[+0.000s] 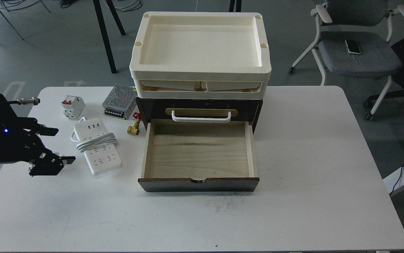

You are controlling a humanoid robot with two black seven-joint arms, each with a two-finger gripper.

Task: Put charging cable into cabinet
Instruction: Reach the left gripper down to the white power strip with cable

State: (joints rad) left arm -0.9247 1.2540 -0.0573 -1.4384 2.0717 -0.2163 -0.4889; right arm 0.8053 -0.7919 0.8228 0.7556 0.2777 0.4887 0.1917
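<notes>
Nearest me, the white bench (293, 211) is bare along its front edge, and the pulled-out drawer (198, 154) of the small dark-brown wooden cabinet (254, 109) reaches toward me, its pale wood floor empty and its dark front panel closest. At the left, my left hand (56, 146) hangs well above the bench with its two black fingers spread apart, released and holding nothing; my right hand is not in view. Just beside those fingers, to their right, lies the charging cable (96, 146), a white rectangular power strip with three USB ports at its far end and a thick white cord coiled around its middle, flat on the bench and a little left of the drawer. To do this step well, I judge I should bring the hand in across the strip's narrow width near the coil, so the fingers trap cord and body together and no loop drags loose, then lift it clear of the drawer's left wall before lowering. A small brass valve (133, 129) sits between strip and cabinet, so I would keep the carry above it. Farther back stand a white-and-red circuit breaker (72, 107) and a perforated metal power supply box (120, 102), then cream plastic trays (200, 70) stacked on the cabinet.
</notes>
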